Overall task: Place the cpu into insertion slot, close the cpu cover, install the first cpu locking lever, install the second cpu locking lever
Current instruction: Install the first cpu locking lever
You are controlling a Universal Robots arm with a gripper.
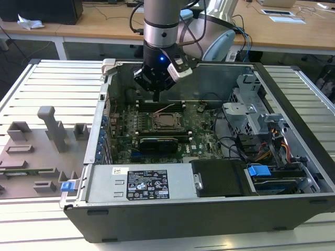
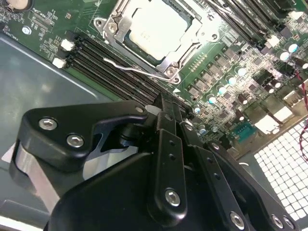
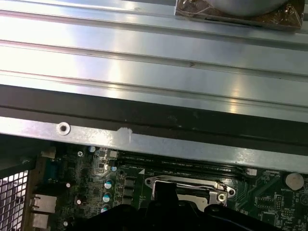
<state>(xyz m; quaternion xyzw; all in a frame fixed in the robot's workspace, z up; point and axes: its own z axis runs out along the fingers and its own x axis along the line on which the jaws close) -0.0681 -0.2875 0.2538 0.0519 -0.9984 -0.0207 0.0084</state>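
Gleaming pale silver cpu (image 2: 156,29) seated in insertion slot (image 2: 114,25), cpu cover (image 2: 190,45) down, pincer (image 2: 166,113) pinched together, empty.

Exterior view: raised, looking down and across into the open computer case (image 1: 293,104) from beyond its front edge. Second wrist view: close, looking past the gripper (image 2: 166,113) onto the motherboard (image 2: 226,62). First wrist view: close, facing the case's far wall (image 3: 154,139). Shared by all three: the insertion slot (image 1: 166,122) (image 2: 159,31) (image 3: 190,187).

Wooden desks (image 1: 94,23) stand behind a ribbed metal table (image 1: 57,83); grey floor beneath them
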